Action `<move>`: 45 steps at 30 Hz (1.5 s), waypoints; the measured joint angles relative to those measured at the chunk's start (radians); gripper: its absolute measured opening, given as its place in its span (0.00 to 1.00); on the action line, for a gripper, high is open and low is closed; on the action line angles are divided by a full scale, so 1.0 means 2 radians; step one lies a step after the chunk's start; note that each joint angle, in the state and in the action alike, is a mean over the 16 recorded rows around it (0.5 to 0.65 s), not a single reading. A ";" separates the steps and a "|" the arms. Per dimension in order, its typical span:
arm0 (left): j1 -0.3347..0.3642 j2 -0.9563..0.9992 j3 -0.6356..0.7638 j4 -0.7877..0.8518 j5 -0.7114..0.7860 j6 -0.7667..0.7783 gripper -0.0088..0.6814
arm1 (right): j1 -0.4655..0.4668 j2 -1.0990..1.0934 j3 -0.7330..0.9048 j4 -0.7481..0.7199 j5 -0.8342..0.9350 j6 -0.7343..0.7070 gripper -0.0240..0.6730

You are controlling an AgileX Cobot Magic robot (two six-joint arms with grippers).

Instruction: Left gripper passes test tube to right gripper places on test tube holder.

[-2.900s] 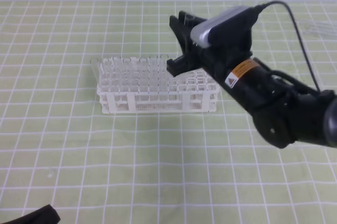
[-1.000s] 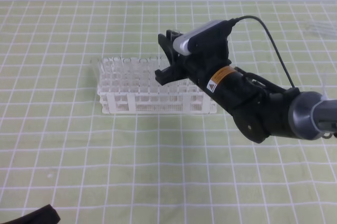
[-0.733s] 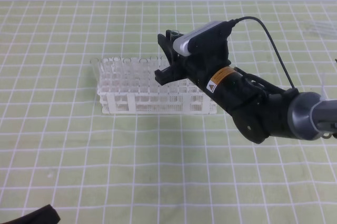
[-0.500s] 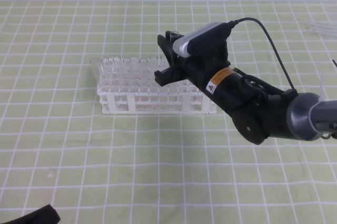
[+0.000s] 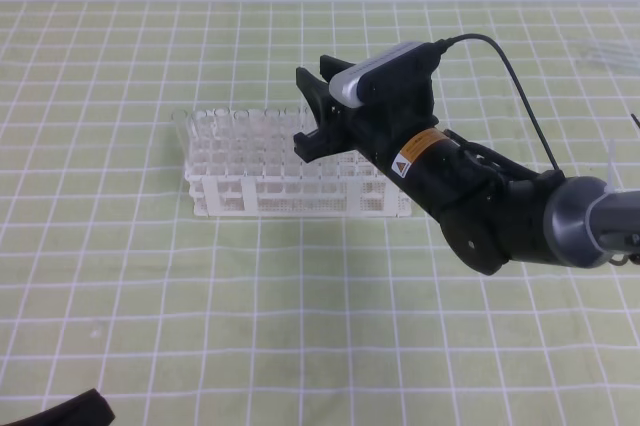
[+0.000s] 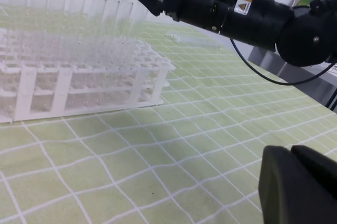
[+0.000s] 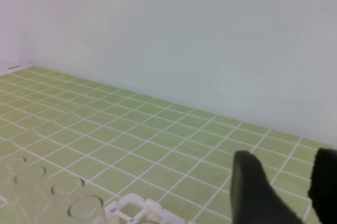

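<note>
Left gripper (image 6: 297,182) low at the near edge, jaws pressed together and empty, beyond it the right gripper (image 5: 315,106) with jaws spread, holding nothing, white test tube holder (image 5: 230,191) just beneath, clear tubes (image 6: 79,19) upright along its far row, released test tube indistinguishable among them

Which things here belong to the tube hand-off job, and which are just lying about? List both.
Job: left end effector, right end effector, test tube holder, clear tubes standing in it.
Lying about: loose glass tubes, green checked cloth.
</note>
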 joint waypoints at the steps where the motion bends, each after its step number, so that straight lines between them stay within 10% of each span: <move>1: 0.000 0.000 0.000 0.000 0.000 0.000 0.01 | 0.000 0.000 0.000 0.000 0.000 0.000 0.34; 12: 0.000 0.000 0.000 0.000 0.000 0.000 0.01 | 0.001 -0.049 0.006 -0.031 0.043 0.015 0.46; 29: 0.000 -0.001 -0.001 0.000 0.002 0.000 0.01 | 0.002 -0.383 0.161 -0.087 0.210 0.076 0.05; 45: 0.000 -0.001 -0.002 0.000 0.002 0.000 0.01 | 0.001 -0.584 0.288 -0.091 0.279 0.092 0.01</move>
